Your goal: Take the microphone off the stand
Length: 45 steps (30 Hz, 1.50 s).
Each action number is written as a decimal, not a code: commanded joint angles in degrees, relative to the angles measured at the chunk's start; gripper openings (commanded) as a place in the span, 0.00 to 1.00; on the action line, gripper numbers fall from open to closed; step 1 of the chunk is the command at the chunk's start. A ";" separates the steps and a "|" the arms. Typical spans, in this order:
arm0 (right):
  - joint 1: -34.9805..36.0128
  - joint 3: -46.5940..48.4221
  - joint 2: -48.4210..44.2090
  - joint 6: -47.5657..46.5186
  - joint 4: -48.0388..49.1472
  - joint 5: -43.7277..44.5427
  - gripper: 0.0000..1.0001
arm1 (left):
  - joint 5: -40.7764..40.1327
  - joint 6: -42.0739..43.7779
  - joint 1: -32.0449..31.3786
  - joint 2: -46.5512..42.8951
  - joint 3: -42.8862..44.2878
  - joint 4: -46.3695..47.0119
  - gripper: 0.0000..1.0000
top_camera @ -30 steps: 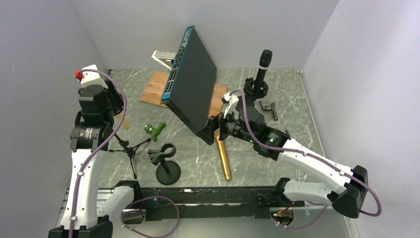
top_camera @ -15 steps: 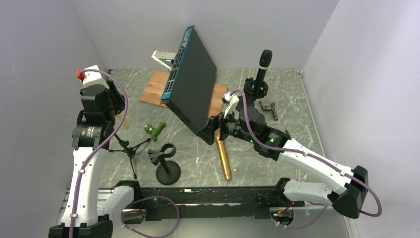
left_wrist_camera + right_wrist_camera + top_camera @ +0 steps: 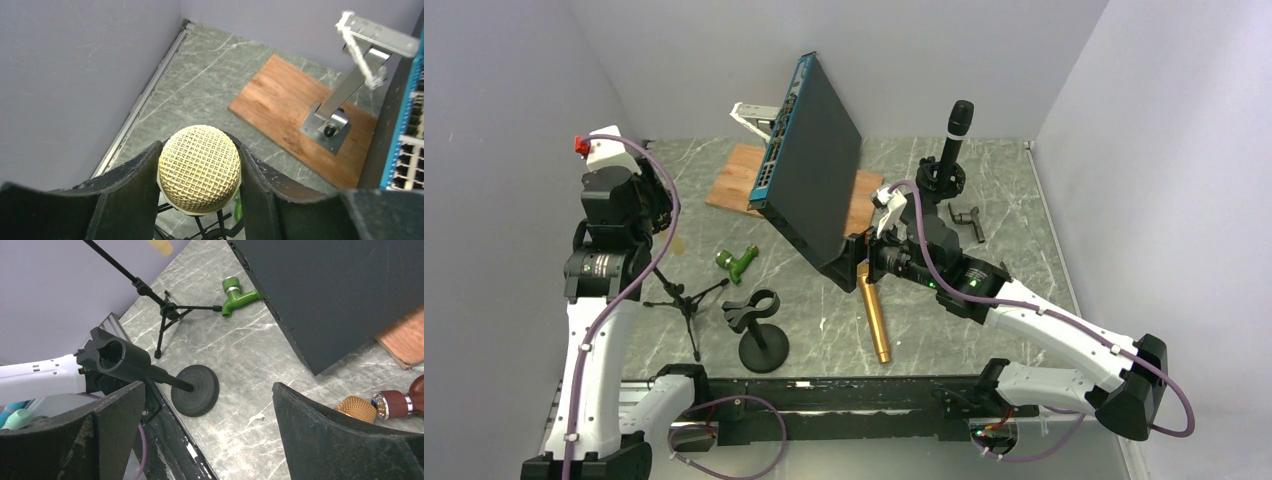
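My left gripper point(image 3: 198, 150) is shut on the microphone's pale gold mesh head point(image 3: 199, 167), which stands upright over the black tripod stand point(image 3: 212, 231). In the top view the left gripper point(image 3: 650, 215) is at the table's left side, above the tripod stand point(image 3: 686, 303), and it hides the microphone. The right wrist view shows the tripod stand point(image 3: 162, 310) with its thin rod rising out of frame. My right gripper point(image 3: 207, 390) is open and empty, well above the table's middle point(image 3: 861, 252).
A gold microphone point(image 3: 875, 318) lies loose by the right gripper. An empty round-base clip stand point(image 3: 760, 335) stands near the front. A black microphone point(image 3: 955, 132) stands in a holder at the back right. A tilted network switch point(image 3: 809, 165), a wooden board point(image 3: 736, 176) and a green tap point(image 3: 738, 261) are close by.
My left wrist has shifted slightly, first right, then back left and up. The right arm has not moved.
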 commanded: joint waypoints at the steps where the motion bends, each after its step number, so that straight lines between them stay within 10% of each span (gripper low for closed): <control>1: -0.02 1.61 -0.15 -0.60 1.02 0.69 1.00 | 0.88 0.67 -0.01 -0.67 5.46 2.51 0.00; 19: -0.02 1.91 0.67 -0.23 0.59 0.75 1.00 | 4.14 -2.41 -0.04 -12.00 22.44 6.93 0.00; 28: -0.01 1.97 1.33 0.69 0.51 -0.10 1.00 | 24.22 -8.12 0.00 -15.44 20.25 9.99 0.00; 39: -0.02 -0.51 -2.32 0.60 0.83 1.63 1.00 | 66.35 -21.07 -0.24 1.49 17.33 3.55 0.00; 45: -0.06 -4.84 -9.91 -1.29 1.09 8.85 1.00 | 55.78 -18.51 -12.67 1.06 6.64 2.33 0.00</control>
